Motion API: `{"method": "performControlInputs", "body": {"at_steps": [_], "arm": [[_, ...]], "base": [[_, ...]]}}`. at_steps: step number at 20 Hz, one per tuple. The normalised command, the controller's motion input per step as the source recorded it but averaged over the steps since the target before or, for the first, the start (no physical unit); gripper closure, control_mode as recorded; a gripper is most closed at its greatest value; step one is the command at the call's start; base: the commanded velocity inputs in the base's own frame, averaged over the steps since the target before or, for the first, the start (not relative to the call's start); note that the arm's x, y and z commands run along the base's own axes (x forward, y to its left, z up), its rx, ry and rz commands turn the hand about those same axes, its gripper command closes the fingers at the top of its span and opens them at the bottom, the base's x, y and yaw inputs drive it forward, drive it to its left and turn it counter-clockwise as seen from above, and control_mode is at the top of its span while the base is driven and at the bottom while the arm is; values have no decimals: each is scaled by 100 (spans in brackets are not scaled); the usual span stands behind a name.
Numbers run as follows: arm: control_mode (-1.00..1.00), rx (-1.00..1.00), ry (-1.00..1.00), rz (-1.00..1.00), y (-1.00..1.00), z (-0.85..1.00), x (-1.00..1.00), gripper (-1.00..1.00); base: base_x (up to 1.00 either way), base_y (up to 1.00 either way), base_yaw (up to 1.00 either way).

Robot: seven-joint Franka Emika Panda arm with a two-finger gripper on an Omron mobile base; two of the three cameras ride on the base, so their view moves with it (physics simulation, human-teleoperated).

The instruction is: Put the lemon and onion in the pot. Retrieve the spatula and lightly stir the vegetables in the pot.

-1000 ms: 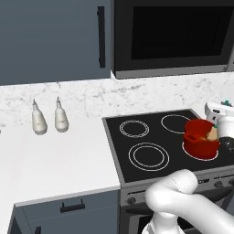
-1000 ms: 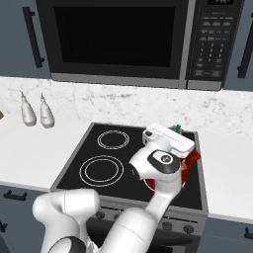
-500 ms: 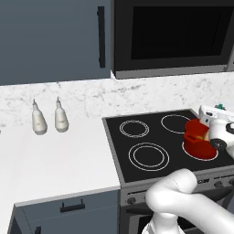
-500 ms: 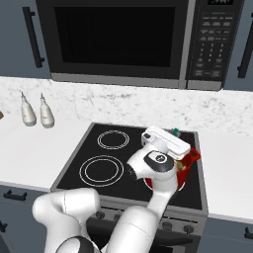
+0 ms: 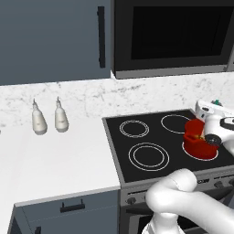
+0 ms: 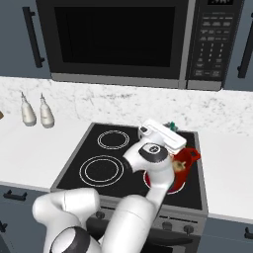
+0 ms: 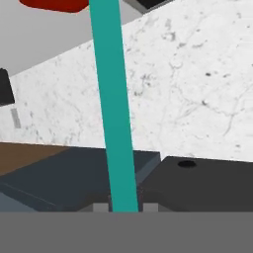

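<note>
The red pot (image 5: 200, 147) (image 6: 187, 157) stands on the stove's front right burner. A tan round onion (image 6: 180, 166) shows inside it. The lemon is hidden by my hand and the pot wall. My gripper (image 7: 124, 207) is shut on the teal handle of the spatula (image 7: 112, 104). The handle runs up toward the pot rim (image 7: 52, 4), and its blade is out of sight. In both base views my white hand hovers just over the pot, with the handle's teal end (image 5: 217, 101) (image 6: 172, 125) poking out behind it.
The black stove top (image 5: 146, 137) has other bare burner rings to the left. Two pale bottles (image 5: 48, 121) (image 6: 37, 111) stand at the back of the white counter on the left. A microwave (image 6: 123, 42) hangs above the stove.
My hand has shifted a little and turned over the pot, with the spatula still held. The pot has stayed in place.
</note>
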Motion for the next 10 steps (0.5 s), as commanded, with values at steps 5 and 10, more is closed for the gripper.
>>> {"method": "performControlInputs", "body": {"at_steps": [5,10], "arm": [[-100,0,-31,-4,7,-14,0,100],[-100,-1,3,-5,1,-2,-16,100]], "base": [[0,0,0],[0,0,0]]}}
